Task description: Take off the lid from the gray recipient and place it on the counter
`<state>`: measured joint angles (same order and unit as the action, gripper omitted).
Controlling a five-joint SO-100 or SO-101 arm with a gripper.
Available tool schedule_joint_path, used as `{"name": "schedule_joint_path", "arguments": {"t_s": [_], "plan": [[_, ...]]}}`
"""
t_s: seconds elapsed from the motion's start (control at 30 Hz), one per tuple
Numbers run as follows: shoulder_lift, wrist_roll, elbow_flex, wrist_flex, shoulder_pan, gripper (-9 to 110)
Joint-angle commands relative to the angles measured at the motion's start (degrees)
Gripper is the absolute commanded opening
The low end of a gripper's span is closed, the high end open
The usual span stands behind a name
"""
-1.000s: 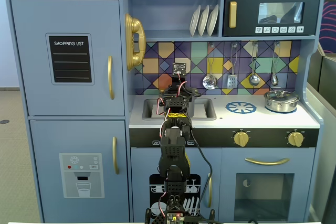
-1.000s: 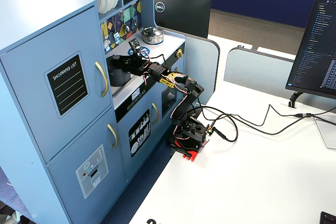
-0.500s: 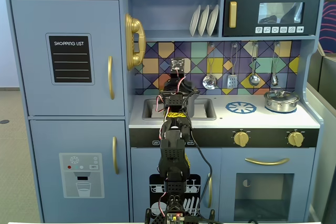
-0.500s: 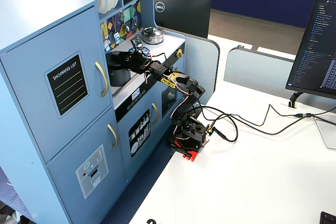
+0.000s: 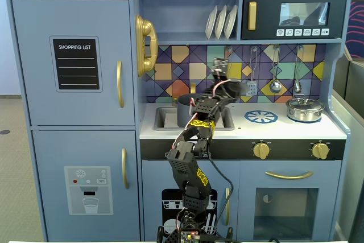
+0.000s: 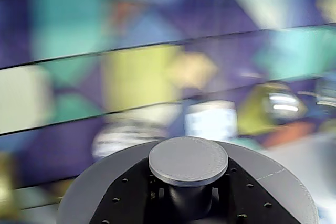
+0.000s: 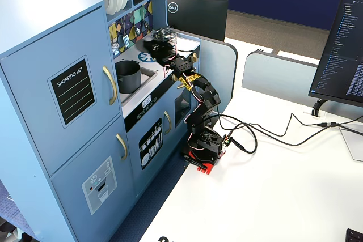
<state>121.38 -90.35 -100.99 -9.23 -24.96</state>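
Observation:
My gripper (image 6: 189,203) is shut on the stem under the knob (image 6: 188,160) of the dark-gray lid (image 6: 89,192); black jaws press it from both sides. In both fixed views the gripper (image 5: 219,70) (image 7: 157,45) is raised in front of the tiled backsplash, above the counter (image 5: 284,127), with the lid (image 7: 150,43) tilted towards the wall. The gray recipient (image 7: 128,75) stands open in the sink, left of the gripper and below it. It is partly hidden by the arm in one fixed view (image 5: 184,108). The background of the wrist view is blurred.
A shiny silver pot (image 5: 304,108) with its lid stands at the counter's right end, beside the blue burner mark (image 5: 261,116). Ladles (image 5: 275,86) hang on the backsplash. Plates (image 5: 220,21) and a microwave (image 5: 296,14) sit on the shelf above.

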Motion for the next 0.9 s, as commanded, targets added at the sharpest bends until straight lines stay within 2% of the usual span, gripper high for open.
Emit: {"name": "schedule_joint_path", "arguments": {"t_s": [0.0, 0.33, 0.87], "plan": [[2.8, 0.2, -0.6, 2.4, -4.7, 0], [-4.9, -0.9, -8.8, 14.5, -8.6, 0], [-14.8, -1.2, -12.3, 22.6, -9.1, 0]]}}
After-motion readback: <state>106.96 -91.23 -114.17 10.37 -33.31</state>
